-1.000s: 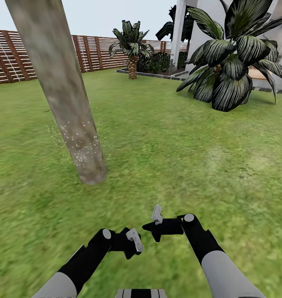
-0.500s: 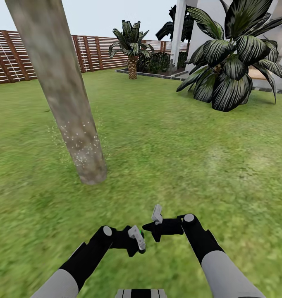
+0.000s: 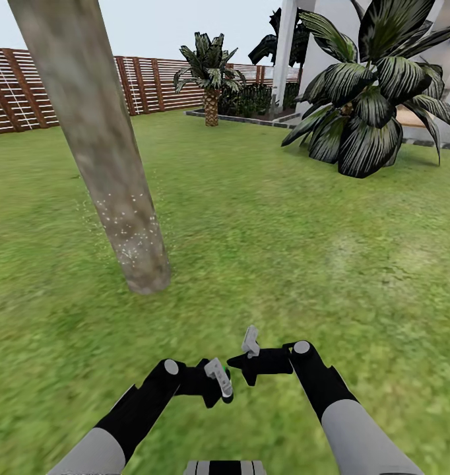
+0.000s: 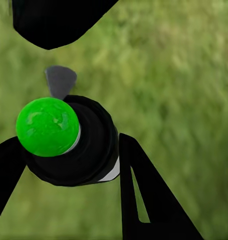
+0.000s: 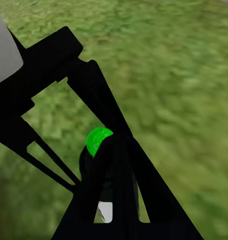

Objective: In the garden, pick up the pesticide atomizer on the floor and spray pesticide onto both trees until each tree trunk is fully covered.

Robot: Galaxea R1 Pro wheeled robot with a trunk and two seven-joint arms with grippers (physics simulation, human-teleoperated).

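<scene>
The tree trunk (image 3: pixel 103 145) stands at the left, speckled white low down only. The pesticide atomizer (image 4: pixel 68 140), green-capped, is clasped in the left pincer (image 3: pixel 220 381), held low over the floor (image 3: pixel 284 251). The right pincer (image 3: pixel 250 343) is seen nearby; its state cannot be told. The nozzle should be raised and aimed at the bare upper bark.

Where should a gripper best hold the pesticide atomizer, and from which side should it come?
Around the black round body, from its two sides, below the green cap. The body looks wide and even, so fingers probably seat well there; the domed cap would likely slip. The left gripper already seems to hold the pesticide atomizer this way.
</scene>
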